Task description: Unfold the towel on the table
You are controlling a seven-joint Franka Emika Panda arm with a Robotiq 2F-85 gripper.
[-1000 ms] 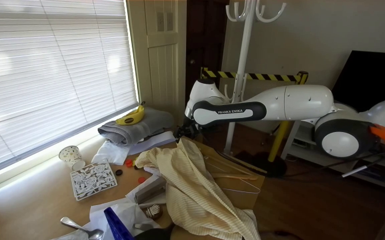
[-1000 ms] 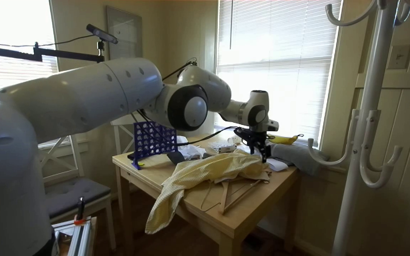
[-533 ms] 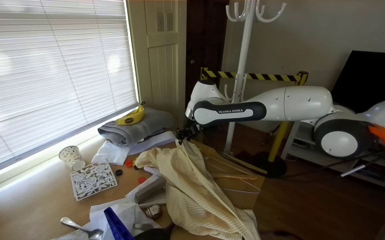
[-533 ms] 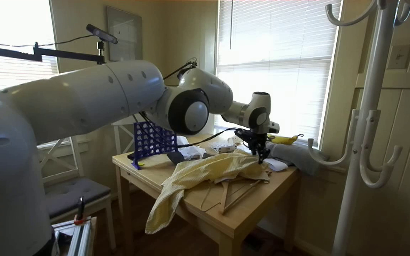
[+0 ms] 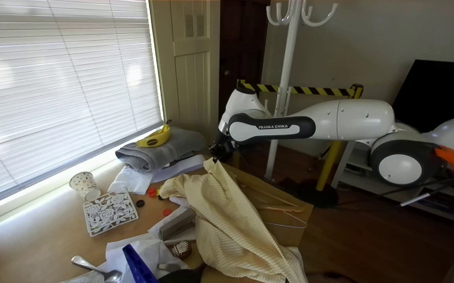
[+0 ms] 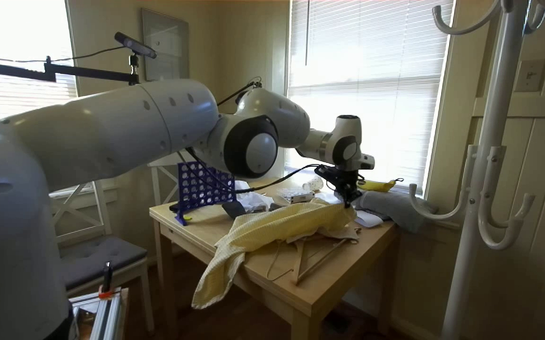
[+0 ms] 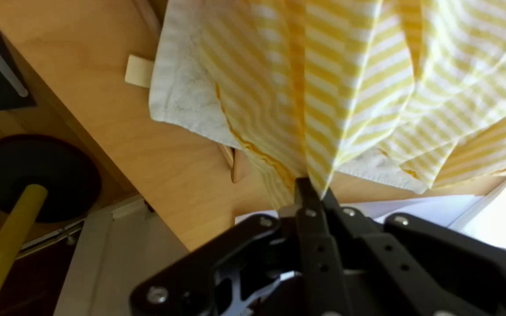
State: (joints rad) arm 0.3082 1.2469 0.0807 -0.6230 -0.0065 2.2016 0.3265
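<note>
The pale yellow striped towel [image 5: 227, 212] lies bunched and wrinkled across the wooden table [image 6: 329, 278], one end hanging over the edge in an exterior view. My gripper [image 7: 319, 193] has its fingers together on a pinched fold of the towel [image 7: 345, 87], which rises to the fingertips in the wrist view. In both exterior views the gripper [image 5: 216, 158] sits just above the table at the towel's end nearest the grey cloth, lifting that end into a small peak. The pads are partly hidden by the cloth.
A wooden hanger [image 6: 298, 262] lies partly under the towel. Near the window are a grey folded cloth [image 5: 179, 145] with a yellow banana-shaped item [image 5: 155, 137], a paper cup [image 5: 83, 184] and a white openwork panel [image 5: 111, 212]. A blue rack [image 6: 206, 186] and a coat stand [image 6: 485, 179] also stand around.
The gripper went down slightly, shut on the towel's end, then rose a little. That end of the cloth has been pulled up into a peak and its folds have tightened.
</note>
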